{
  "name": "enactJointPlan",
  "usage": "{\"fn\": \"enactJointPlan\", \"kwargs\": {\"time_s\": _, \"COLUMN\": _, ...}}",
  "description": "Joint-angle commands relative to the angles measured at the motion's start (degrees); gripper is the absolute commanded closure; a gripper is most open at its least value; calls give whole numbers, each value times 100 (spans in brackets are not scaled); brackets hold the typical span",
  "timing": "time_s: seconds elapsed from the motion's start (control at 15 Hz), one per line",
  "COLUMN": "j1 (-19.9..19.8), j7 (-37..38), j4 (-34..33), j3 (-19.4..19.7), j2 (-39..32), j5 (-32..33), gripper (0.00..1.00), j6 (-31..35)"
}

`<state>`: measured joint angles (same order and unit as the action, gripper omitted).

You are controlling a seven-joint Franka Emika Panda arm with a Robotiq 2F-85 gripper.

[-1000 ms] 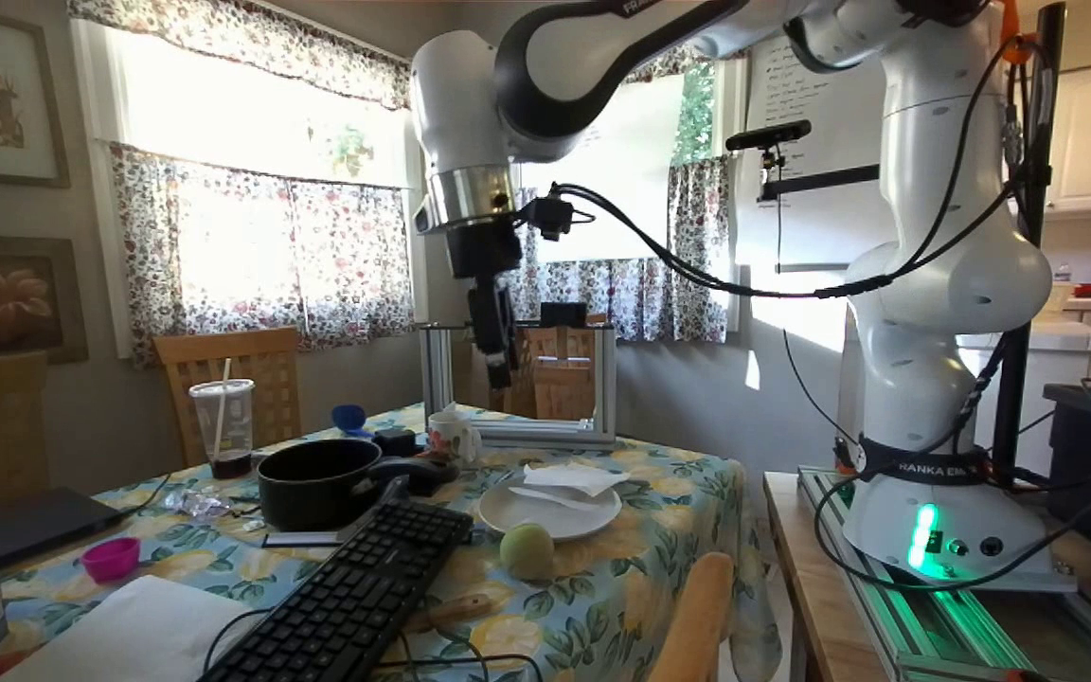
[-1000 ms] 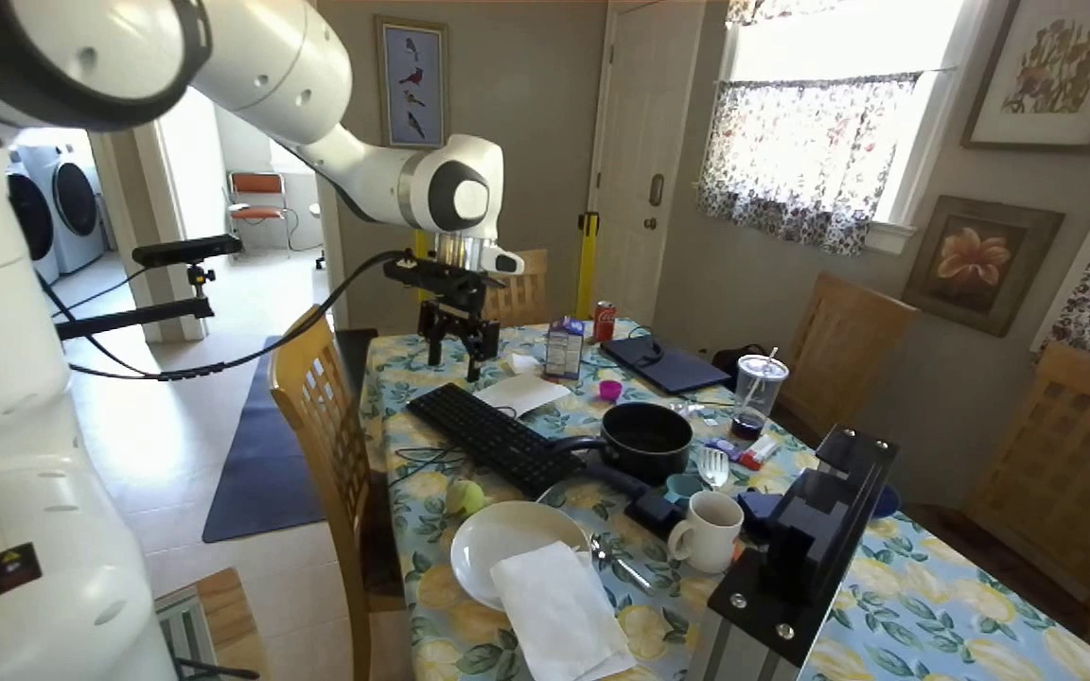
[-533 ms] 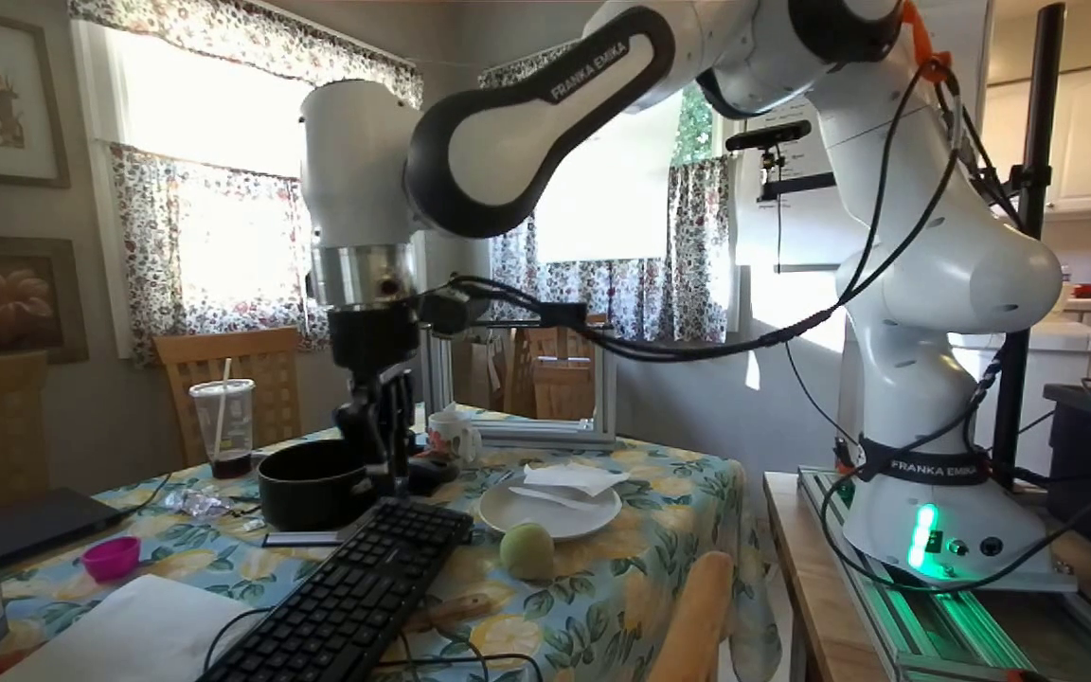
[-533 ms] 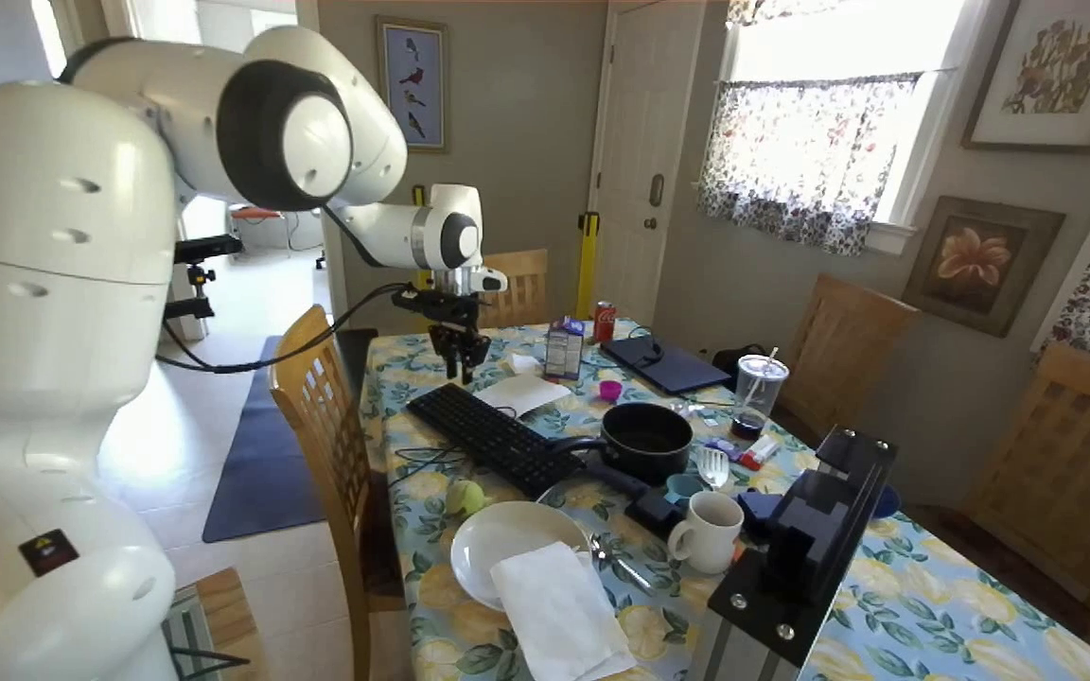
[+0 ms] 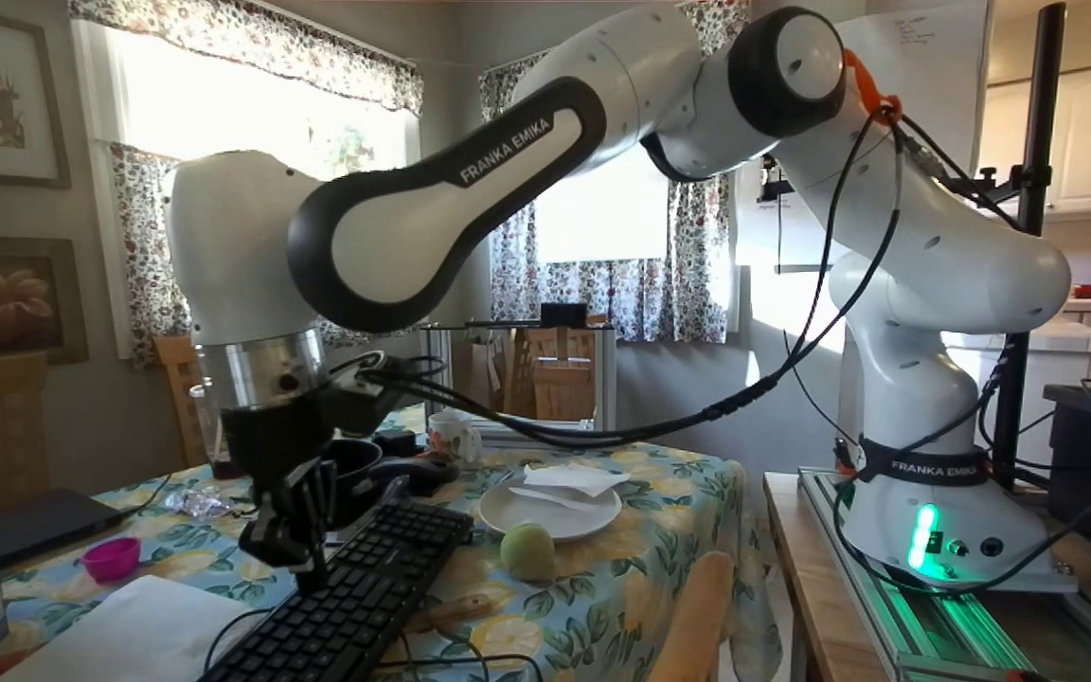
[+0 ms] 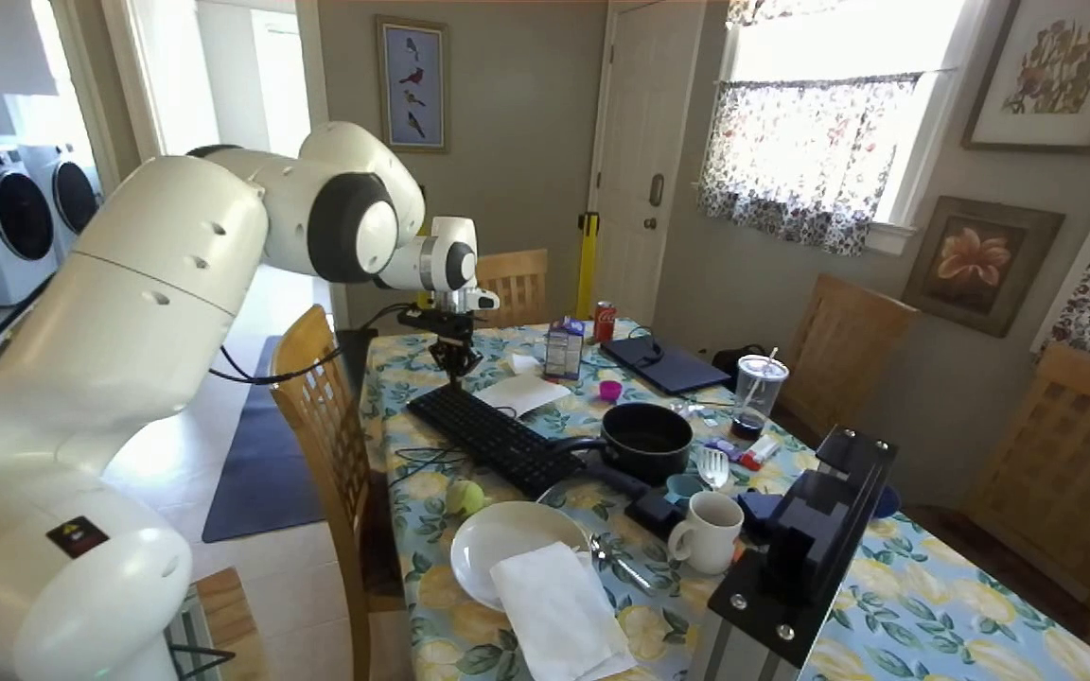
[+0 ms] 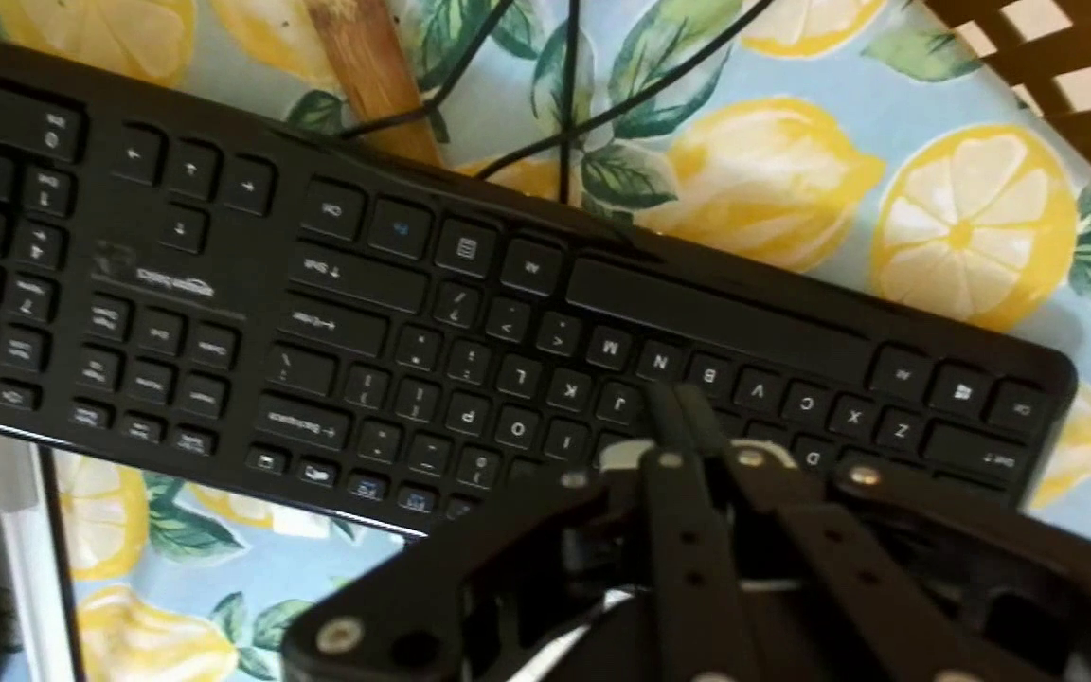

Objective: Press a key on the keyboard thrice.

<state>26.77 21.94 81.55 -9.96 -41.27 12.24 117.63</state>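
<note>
Evidently pressed together, the fingers meet w/ nothing pinched b/w them, tips just beside the J key in the wrist view (they hide what's beneath, so contact can't be confirmed). Above, the gripper points down at the letter side of the keyboard, which lies flat on the patterned tablecloth b/w white sheet and round green object, black pot nr its no.-pad end in an exterior view. Progress, est.: reach & aim look done; a press is prob. imminent or under way; no tally is legible, so up to 3, w/ lifts b/w, may be left.
</note>
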Motion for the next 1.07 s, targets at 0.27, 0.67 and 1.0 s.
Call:
{"fn": "enactJointPlan", "kwargs": {"time_s": 0.27, "j1": 163, "j7": -193, "j4": -411, "j3": 131, "j2": -275, "j5": -90, "gripper": 99, "j6": -152}}
{"fn": "enactJointPlan", "kwargs": {"time_s": 0.67, "j1": 267, "j7": 91, "j4": -752, "j3": 342, "j2": -733, "j5": 49, "gripper": 100, "j6": 615}}
{"fn": "enactJointPlan", "kwargs": {"time_s": 1.0, "j1": 295, "j7": 287, "j4": -1001, "j3": 548, "j2": -1141, "j5": -57, "gripper": 100, "j6": 1318}}
